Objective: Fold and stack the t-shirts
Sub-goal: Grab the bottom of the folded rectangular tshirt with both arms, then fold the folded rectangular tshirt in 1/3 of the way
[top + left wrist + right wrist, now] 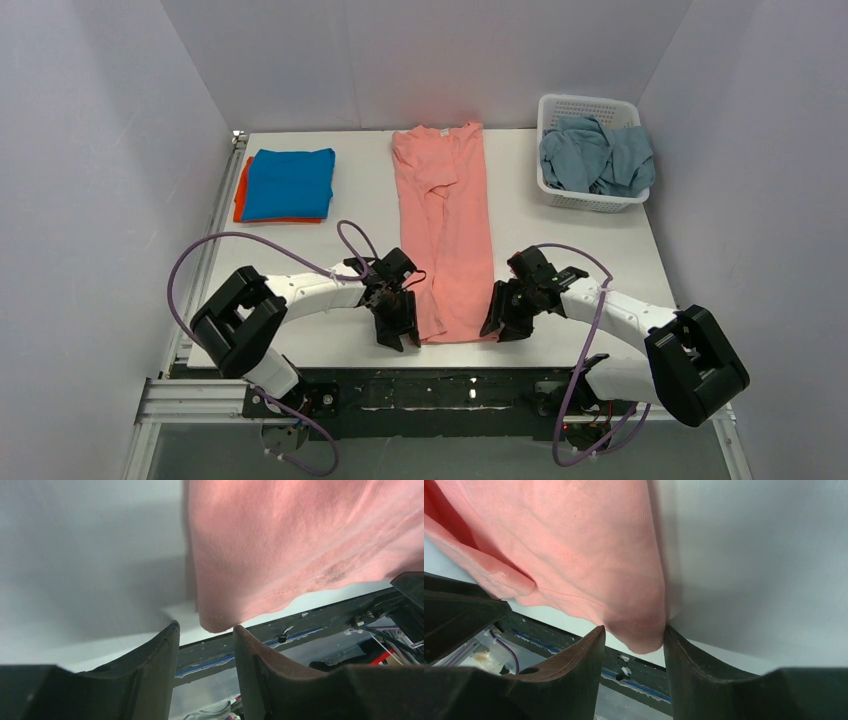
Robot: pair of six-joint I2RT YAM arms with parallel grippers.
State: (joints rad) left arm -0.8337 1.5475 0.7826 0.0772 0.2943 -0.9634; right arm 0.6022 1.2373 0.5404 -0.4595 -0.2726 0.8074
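A salmon-pink t-shirt (445, 230) lies folded into a long strip down the middle of the table, its hem at the near edge. My left gripper (400, 335) sits at the hem's near-left corner. In the left wrist view the pink cloth (300, 540) hangs just at the tips of that gripper (205, 626), and its jaws are narrowed but apart. My right gripper (497, 325) sits at the near-right corner. There the corner of the cloth (574, 545) dips between the tips of the gripper (634, 629) and touches the right finger, with a gap left.
A folded bright blue t-shirt (290, 182) lies on an orange one (240, 195) at the far left. A white basket (590, 103) at the far right holds a crumpled grey-blue t-shirt (597, 157). The table's near edge (450, 350) runs just below both grippers.
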